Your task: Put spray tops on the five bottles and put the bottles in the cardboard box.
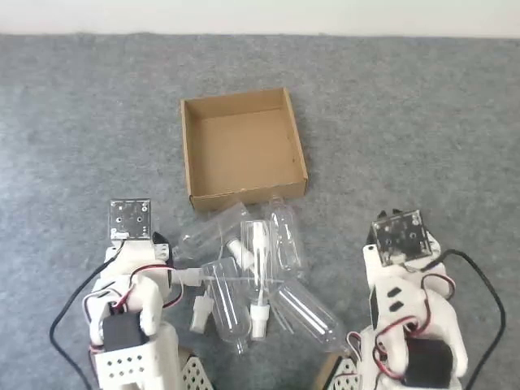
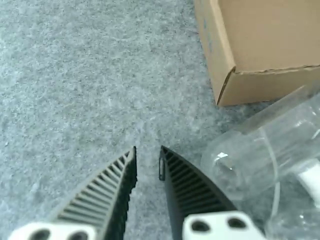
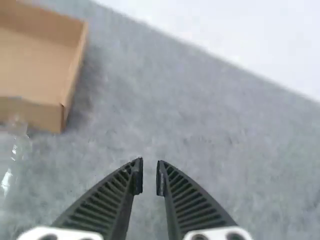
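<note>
Several clear plastic bottles [image 1: 286, 236] lie in a loose pile on the grey carpet just in front of the open cardboard box [image 1: 193, 138]. White spray tops [image 1: 258, 318] lie among them, and one [image 1: 201, 313] rests at the pile's left side. My left gripper [image 2: 148, 161] hovers shut over bare carpet, with a bottle [image 2: 270, 145] and the box corner [image 2: 235, 60] just beside it. My right gripper [image 3: 149, 174] is shut over carpet to the right of the pile, with nothing in it. The box [image 3: 40, 75] and a bottle's edge [image 3: 10, 150] sit off to its side.
The left arm [image 1: 130, 276] stands at the lower left and the right arm [image 1: 402, 276] at the lower right, both with trailing cables. Grey carpet [image 1: 422, 122] runs out around the box. A pale wall borders the far edge.
</note>
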